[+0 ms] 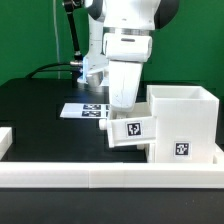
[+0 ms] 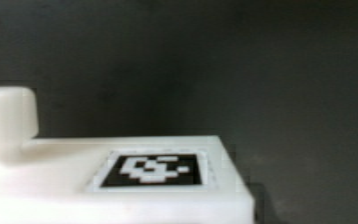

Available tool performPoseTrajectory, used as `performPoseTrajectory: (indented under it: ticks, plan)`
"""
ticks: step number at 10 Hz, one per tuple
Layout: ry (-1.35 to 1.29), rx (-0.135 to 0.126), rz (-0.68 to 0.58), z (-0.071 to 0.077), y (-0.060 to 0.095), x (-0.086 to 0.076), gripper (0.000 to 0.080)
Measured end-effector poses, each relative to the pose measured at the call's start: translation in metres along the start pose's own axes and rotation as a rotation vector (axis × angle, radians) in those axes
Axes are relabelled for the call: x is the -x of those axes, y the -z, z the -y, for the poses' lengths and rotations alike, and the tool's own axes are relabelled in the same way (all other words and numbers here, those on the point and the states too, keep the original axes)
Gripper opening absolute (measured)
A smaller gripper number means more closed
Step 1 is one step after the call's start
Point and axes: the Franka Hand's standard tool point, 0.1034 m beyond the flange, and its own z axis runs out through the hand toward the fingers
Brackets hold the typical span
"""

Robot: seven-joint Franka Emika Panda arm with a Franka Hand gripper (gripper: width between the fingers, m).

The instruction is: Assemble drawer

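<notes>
Green walls back a black table (image 1: 30,105), fenced at the front by a long white border rail (image 1: 100,178). On the exterior view's right stands the tall casing (image 1: 185,122), its open side facing the exterior view's left. Directly beside that opening hangs a tray (image 1: 132,128), tilted, tag outward, under the gripper (image 1: 124,100), which seems clamped on it, though the fingers are hidden. Behind lies the marker board (image 1: 82,110). Judging by this, the tray must travel toward the exterior view's right, into the casing.

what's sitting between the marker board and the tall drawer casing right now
In the exterior view, a small tray hangs under the gripper, between the marker board and the casing, its right edge at the casing's open front.
</notes>
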Motion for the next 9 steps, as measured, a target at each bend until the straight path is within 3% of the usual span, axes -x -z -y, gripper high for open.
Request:
performPoseTrajectory:
  ticks: [3, 5, 6, 7, 8, 9]
  plan:
    - [0.004, -0.003, 0.001, 0.000, 0.000, 0.001, 0.0051]
    - [0.003, 0.001, 0.000, 0.000, 0.002, -0.002, 0.0411]
    - [0.005, 0.006, -0.001, -0.002, 0.005, -0.004, 0.0411]
    - [0.006, 0.008, 0.001, -0.003, 0.009, -0.005, 0.0547]
    - [0.008, 0.011, 0.007, -0.005, 0.017, -0.005, 0.0628]
    - [0.013, 0.005, 0.019, -0.007, 0.026, -0.001, 0.0643]
